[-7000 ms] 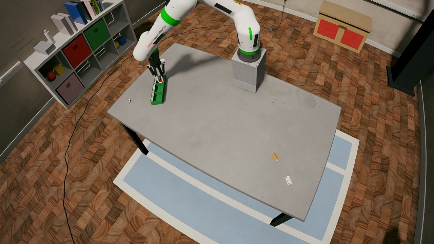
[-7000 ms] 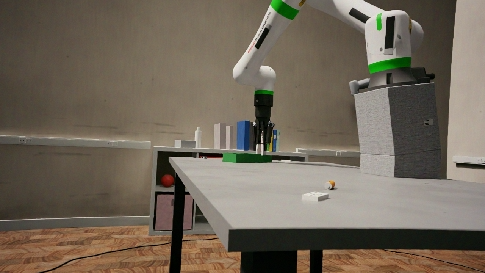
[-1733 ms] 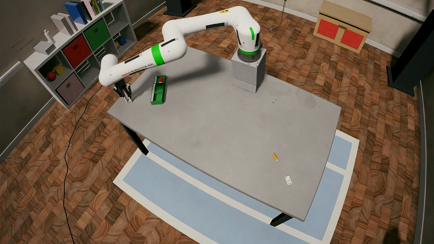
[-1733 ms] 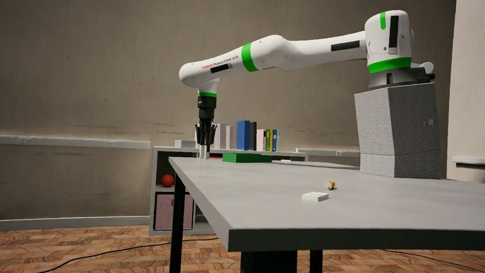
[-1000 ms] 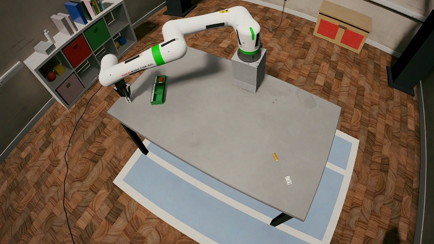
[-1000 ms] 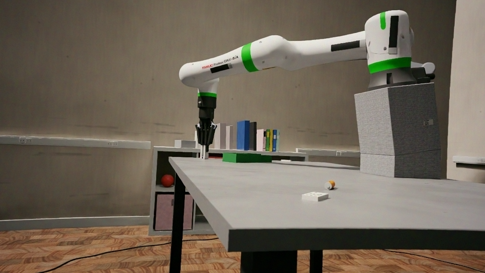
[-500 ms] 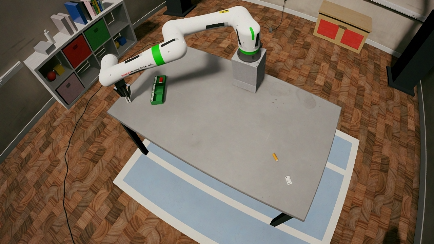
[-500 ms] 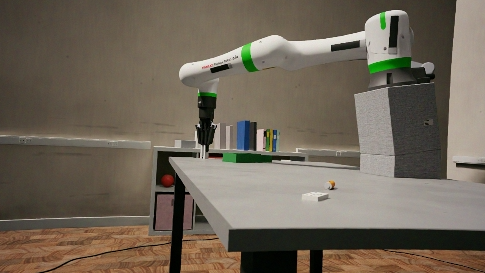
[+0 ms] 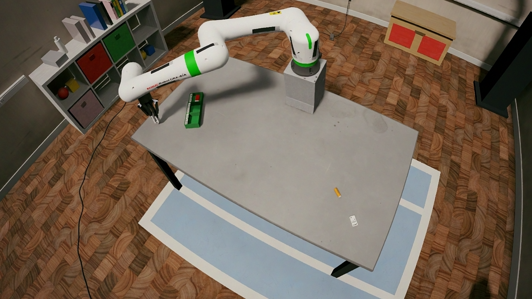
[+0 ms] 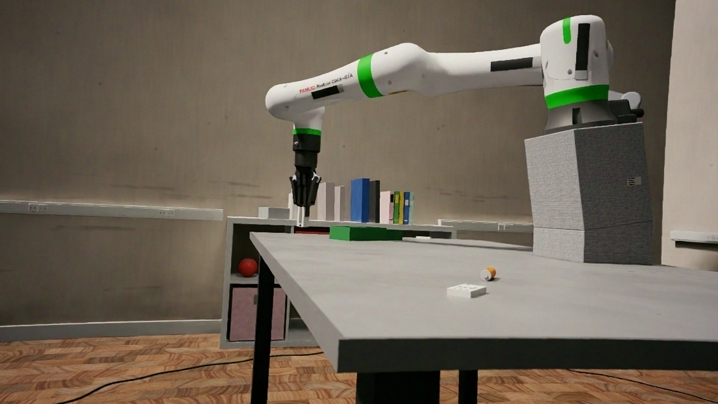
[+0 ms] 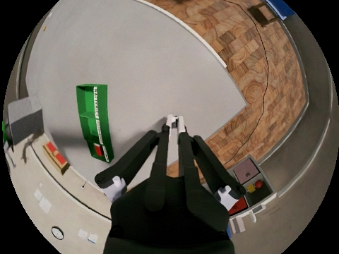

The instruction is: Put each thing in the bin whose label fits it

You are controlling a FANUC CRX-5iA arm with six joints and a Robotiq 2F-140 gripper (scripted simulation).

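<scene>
Wooden flooring (image 9: 223, 238) (image 10: 150, 351) (image 11: 240, 42) is seen around the grey table (image 9: 260, 148) (image 10: 426, 311) (image 11: 123, 53). At the left, the gripper (image 9: 156, 121) (image 10: 302, 221) (image 11: 174, 121) is clenched on what looks like a small white die (image 9: 156, 121) (image 10: 300, 223) (image 11: 174, 123), held near the table's corner. It could be dropped if pinched off-centre, or misplaced if its label is misread. To its right, the green tray (image 9: 192, 125) (image 10: 354, 233) (image 11: 106, 116) is divided into three; a red block (image 9: 197, 97) (image 11: 98, 150) is held in one end compartment, and nothing is seen in the others. The tray could be tipped if its wall is struck. Well apart, an orange battery (image 9: 337, 192) (image 10: 491, 272) (image 11: 44, 28) is laid on its side and might be rolled by a nudge. Farther right, a white domino (image 9: 353, 220) (image 10: 465, 290) (image 11: 50, 15) is laid flat; its edges could be missed.

The claw (image 9: 156, 121) (image 10: 302, 221) (image 11: 174, 121) has lifted the white die (image 9: 156, 121) (image 10: 300, 224) (image 11: 174, 121) off the table (image 9: 260, 148) (image 10: 401, 311) (image 11: 134, 53)
</scene>
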